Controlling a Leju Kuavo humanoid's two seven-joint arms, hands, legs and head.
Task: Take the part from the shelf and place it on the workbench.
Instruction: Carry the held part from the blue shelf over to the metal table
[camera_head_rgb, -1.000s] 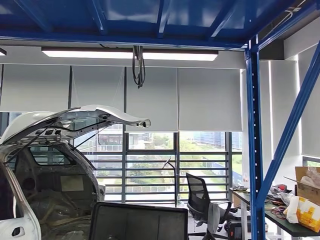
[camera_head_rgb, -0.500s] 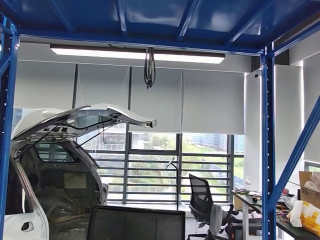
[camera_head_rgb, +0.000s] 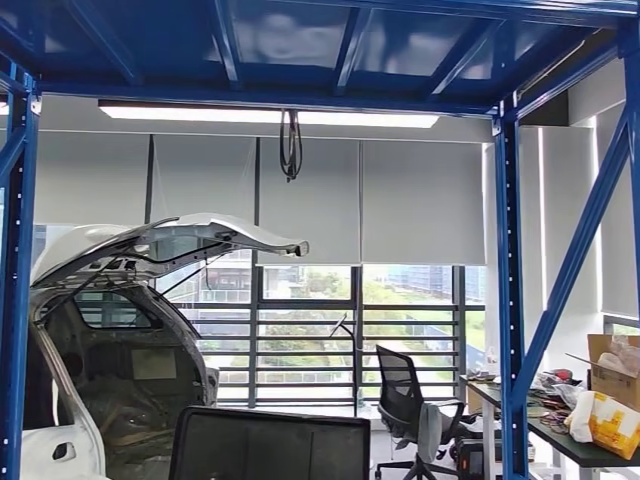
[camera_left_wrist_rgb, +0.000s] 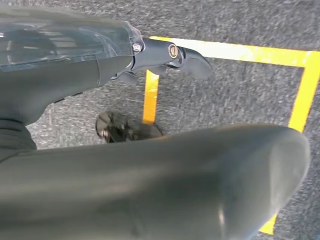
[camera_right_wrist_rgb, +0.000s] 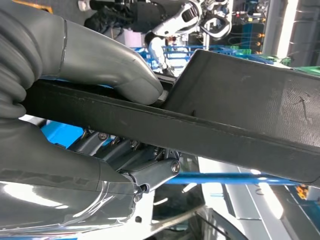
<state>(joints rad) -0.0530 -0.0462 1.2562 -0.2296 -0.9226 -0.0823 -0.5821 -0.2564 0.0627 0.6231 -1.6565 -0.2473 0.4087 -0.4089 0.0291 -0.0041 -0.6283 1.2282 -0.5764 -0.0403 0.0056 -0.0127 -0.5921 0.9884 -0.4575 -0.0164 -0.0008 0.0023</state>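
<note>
Head view: blue rack (camera_head_rgb: 510, 300) frames the shot, posts at left and right, blue deck overhead. Dark flat part (camera_head_rgb: 272, 445) sits at bottom centre, upper edge running level across the frame, so long axis goes side to side. Behind it a white car body (camera_head_rgb: 113, 350) with raised tailgate, windows with grey blinds, a strip light (camera_head_rgb: 264, 115), a black office chair (camera_head_rgb: 404, 395). At right a bench (camera_head_rgb: 581, 445) with a cardboard box (camera_head_rgb: 613, 368) and a yellow-white bag (camera_head_rgb: 607, 420). No readable writing.

Left wrist view: left hand (camera_left_wrist_rgb: 151, 125) hangs over grey carpet with yellow tape lines (camera_left_wrist_rgb: 241, 50). Thick thumb in the foreground, one dark finger extended, nothing between them; fingers look apart, hand holds nothing.

Right wrist view: right hand (camera_right_wrist_rgb: 98, 125) grips the part (camera_right_wrist_rgb: 234, 110). Thumb presses one face, darker fingers sit under the opposite face, pinching a narrow edge strip. The part's long axis runs away from the hand, widening into a broad textured black panel. No label or brand readable on it.
</note>
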